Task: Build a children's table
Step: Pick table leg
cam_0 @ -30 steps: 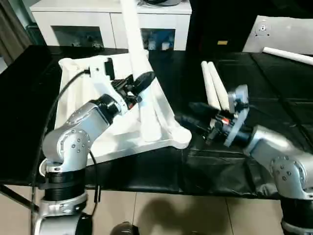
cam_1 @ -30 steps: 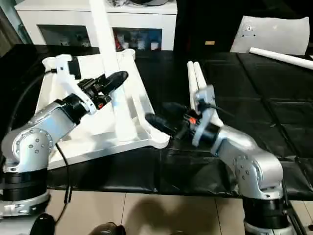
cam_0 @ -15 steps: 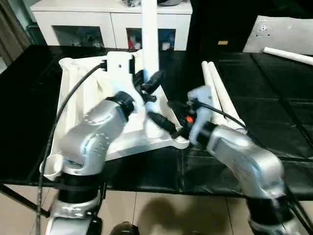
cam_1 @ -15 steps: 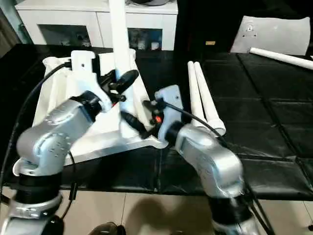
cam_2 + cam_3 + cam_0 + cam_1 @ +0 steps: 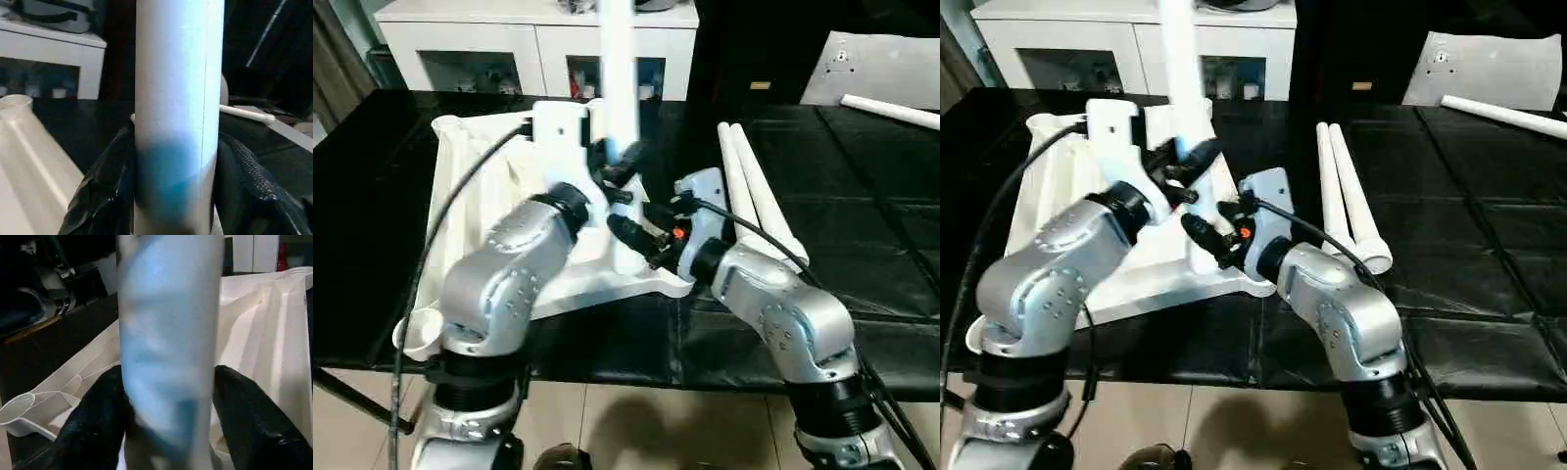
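Grippers first: the left gripper (image 5: 176, 196) is clamped on an upright white leg (image 5: 617, 69), one black finger (image 5: 105, 196) pressed to each side of it in the left wrist view. The right gripper (image 5: 168, 431) grips the same leg lower down, its black fingers (image 5: 93, 431) hugging both sides of the tube in the right wrist view. From the head camera the two grippers sit just beside each other, left above right, at the leg's lower part near the corner of the tabletop (image 5: 480, 186) closest to the robot's right.

That leg stands close to vertical, rising past the top edge of the head view. Its foot seems to sit in the corner socket, though the grippers hide the joint.

The tabletop lies upside down on the black table (image 5: 862, 196), ribs facing up, another corner socket (image 5: 450, 127) showing at its far left. Two more white legs (image 5: 754, 191) lie side by side on the black surface, just to the right of the right arm. A fourth leg (image 5: 891, 110) lies farther back right, well apart. A white cabinet (image 5: 470, 39) stands behind.
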Tool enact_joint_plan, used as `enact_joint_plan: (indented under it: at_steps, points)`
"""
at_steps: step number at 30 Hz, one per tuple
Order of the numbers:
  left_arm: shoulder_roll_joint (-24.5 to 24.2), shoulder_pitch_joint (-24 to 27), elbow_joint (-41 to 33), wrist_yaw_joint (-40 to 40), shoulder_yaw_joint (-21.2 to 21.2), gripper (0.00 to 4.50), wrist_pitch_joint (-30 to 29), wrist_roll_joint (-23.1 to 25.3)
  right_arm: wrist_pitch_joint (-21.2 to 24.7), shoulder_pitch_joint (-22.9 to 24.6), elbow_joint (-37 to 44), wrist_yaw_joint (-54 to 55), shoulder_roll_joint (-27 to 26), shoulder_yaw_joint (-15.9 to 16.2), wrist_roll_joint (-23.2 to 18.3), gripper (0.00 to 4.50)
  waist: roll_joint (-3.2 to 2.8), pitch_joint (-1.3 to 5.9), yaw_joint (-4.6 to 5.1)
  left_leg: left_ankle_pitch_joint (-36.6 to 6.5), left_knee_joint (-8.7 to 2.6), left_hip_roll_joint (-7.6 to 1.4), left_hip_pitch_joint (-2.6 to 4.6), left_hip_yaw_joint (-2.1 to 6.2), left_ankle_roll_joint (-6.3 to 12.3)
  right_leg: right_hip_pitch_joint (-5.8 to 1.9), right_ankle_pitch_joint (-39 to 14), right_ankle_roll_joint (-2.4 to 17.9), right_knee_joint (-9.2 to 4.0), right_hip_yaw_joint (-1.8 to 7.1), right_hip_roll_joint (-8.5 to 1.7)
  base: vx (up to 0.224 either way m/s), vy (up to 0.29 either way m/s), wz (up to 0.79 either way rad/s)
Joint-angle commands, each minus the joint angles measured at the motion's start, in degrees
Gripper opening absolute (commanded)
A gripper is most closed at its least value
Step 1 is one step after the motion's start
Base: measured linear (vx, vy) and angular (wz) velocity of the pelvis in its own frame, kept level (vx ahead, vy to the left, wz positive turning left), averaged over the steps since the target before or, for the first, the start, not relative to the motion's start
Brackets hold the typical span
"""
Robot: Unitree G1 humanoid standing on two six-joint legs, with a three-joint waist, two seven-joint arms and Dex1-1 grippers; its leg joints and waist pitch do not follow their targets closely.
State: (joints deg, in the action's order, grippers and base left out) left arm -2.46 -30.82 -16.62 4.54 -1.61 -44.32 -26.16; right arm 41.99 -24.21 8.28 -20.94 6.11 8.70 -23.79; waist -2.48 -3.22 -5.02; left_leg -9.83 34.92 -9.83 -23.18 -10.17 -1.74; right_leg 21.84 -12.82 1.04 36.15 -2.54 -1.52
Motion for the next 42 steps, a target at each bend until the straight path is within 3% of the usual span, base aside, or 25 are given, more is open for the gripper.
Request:
enact_joint_plan:
  at_steps: [1, 10, 11, 13, 16, 22, 24, 25, 29, 30, 34, 42]
  points:
    - [-0.1, 0.1, -1.1, -0.1, -0.3, 1.84, -0.6, 0.3, 0.1, -0.4, -0.5, -0.7, 1.3, 0.7, 1.6, 2.40, 0.61, 3.96, 0.09, -6.1, -3.47, -3.26, 1.40, 1.72, -1.14, -2.24, -6.2, 6.0, -4.60, 3.13, -6.08, 0.000, 0.000, 0.00]
    - [-1.2, 0.1, -0.9, 0.8, -0.9, 1.84, -0.2, 1.5, 1.9, -0.2, -0.8, 1.1, 0.8, -0.1, 1.4, 3.17, 0.49, 4.05, 0.12, -5.5, -3.41, -3.29, 1.44, 1.73, -1.00, -2.19, -5.0, 6.5, -4.46, 3.13, -6.04, 0.000, 0.000, 0.00]
    - [-1.3, 0.1, -0.9, 0.8, -1.0, 1.84, -0.2, 1.5, 2.0, -0.2, -0.8, 1.0, 0.6, -0.3, 1.1, 2.65, 0.48, 4.04, 0.10, -5.6, -3.43, -3.30, 1.50, 1.74, -1.04, -2.16, -5.0, 6.6, -4.45, 3.12, -5.99, 0.000, 0.000, 0.00]
    - [-1.4, 0.1, -0.9, 0.9, -1.1, 1.84, 0.0, 1.8, 1.6, -0.1, -0.9, 1.3, -0.1, -0.6, 1.0, 2.70, 0.48, 4.03, 0.14, -5.8, -3.46, -3.29, 1.47, 1.73, -1.12, -2.16, -5.2, 6.6, -4.46, 3.12, -6.02, 0.000, 0.000, 0.00]
    - [-1.4, 0.1, -0.9, 0.9, -1.1, 1.84, 0.0, 1.8, 1.3, 0.0, -1.2, 1.7, -0.4, -0.8, 1.3, 2.20, 0.59, 4.01, 0.17, -5.9, -3.46, -3.30, 1.50, 1.71, -1.16, -2.16, -5.4, 6.6, -4.49, 3.14, -6.03, 0.000, 0.000, 0.00]
    - [-1.8, 0.1, -1.1, 1.1, -1.2, 1.84, -0.1, 2.3, -2.9, 0.6, -1.9, 3.2, -0.1, 1.4, 5.4, 1.95, 0.48, 4.01, 0.10, -5.9, -3.48, -3.27, 1.46, 1.68, -1.64, -2.08, -5.9, 6.3, -4.51, 3.13, -6.09, 0.000, 0.000, 0.00]
    - [-1.7, 0.2, -1.2, 1.0, -1.0, 1.84, -0.1, 2.2, 2.3, 0.7, -1.2, 2.4, -0.8, 0.5, 2.3, 1.92, 0.45, 4.00, 0.19, -6.2, -3.50, -3.28, 1.53, 1.74, -1.46, -2.17, -5.6, 6.3, -4.43, 3.16, -6.03, 0.000, 0.000, 0.00]
    - [-1.7, 0.1, -1.1, 1.0, -1.0, 1.84, -0.1, 2.1, 3.4, 0.7, -1.0, 1.9, -1.3, -0.1, 0.9, 1.92, 0.08, 4.04, 0.17, -6.1, -3.46, -3.25, 1.56, 1.79, -1.30, -2.17, -5.2, 6.3, -4.36, 3.18, -6.00, 0.000, 0.000, 0.00]
    - [-1.3, -0.2, -0.7, -0.1, -0.1, 1.84, -0.3, 2.4, 3.5, 0.7, -0.4, 1.1, -1.4, -0.8, -0.3, 1.91, 0.13, 4.12, 0.14, -5.8, -3.45, -3.30, 1.52, 1.81, -1.48, -2.17, -3.9, 6.4, -4.32, 3.13, -5.94, 0.000, 0.000, 0.00]
    - [-0.9, -0.3, -0.6, -0.2, 0.4, 2.40, -0.2, 2.1, 3.3, 0.7, -0.3, 0.6, -1.4, -0.9, -0.6, 1.91, 0.12, 4.14, 0.17, -5.7, -3.45, -3.31, 1.48, 1.82, -1.53, -2.24, -3.5, 6.5, -4.27, 3.10, -5.96, 0.000, 0.000, 0.00]
    - [-0.6, -0.8, 0.0, 1.9, 1.7, 2.64, -0.4, -0.4, 2.8, 1.0, 0.4, -1.9, -0.6, -1.7, -2.2, 1.91, 0.29, 4.03, 0.10, -6.5, -3.44, -3.24, 1.46, 1.77, -1.41, -2.29, -4.9, 6.8, -4.51, 3.13, -6.01, 0.000, 0.000, 0.00]
    - [-2.8, -1.6, 1.6, 12.1, 7.0, 3.34, -2.8, -11.1, 0.6, 1.8, 2.3, -11.0, 3.1, -4.2, -7.5, 1.91, 0.38, 4.09, -0.10, -5.4, -3.23, -3.09, 1.44, 1.61, -0.40, -2.27, -5.5, 7.3, -4.48, 3.03, -6.06, 0.000, 0.000, 0.00]
